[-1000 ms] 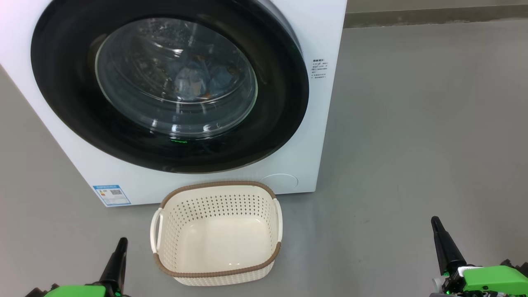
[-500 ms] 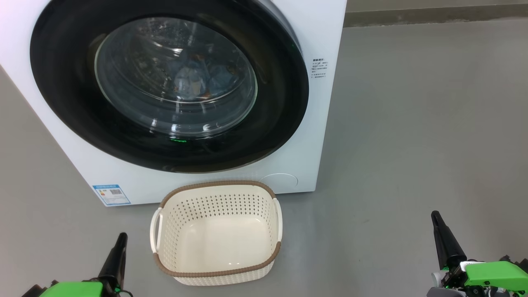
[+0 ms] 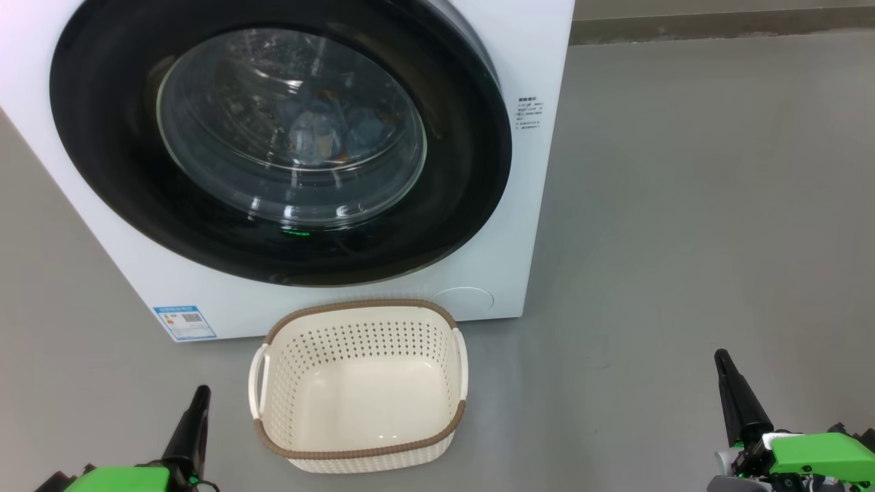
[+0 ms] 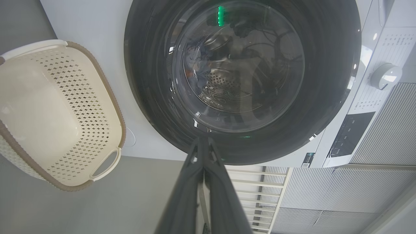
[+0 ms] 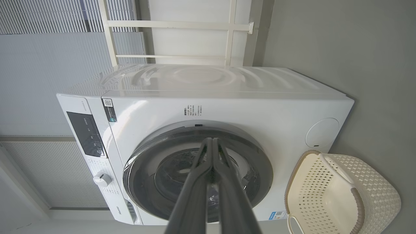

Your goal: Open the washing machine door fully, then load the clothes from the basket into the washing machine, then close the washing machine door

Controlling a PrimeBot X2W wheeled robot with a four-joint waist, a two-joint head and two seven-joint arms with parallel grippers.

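Though empty, one basket (image 3: 359, 303), two hands (image 3: 201, 393) (image 3: 720, 357).

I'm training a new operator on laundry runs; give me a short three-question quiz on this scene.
1. True or false: the basket is empty.
2. Where are the clothes? A in the basket; B inside the washing machine, behind its door; C held by a gripper.
3. Fill in: the left gripper and the right gripper are both ___.
Key: 1 true; 2 B; 3 shut.
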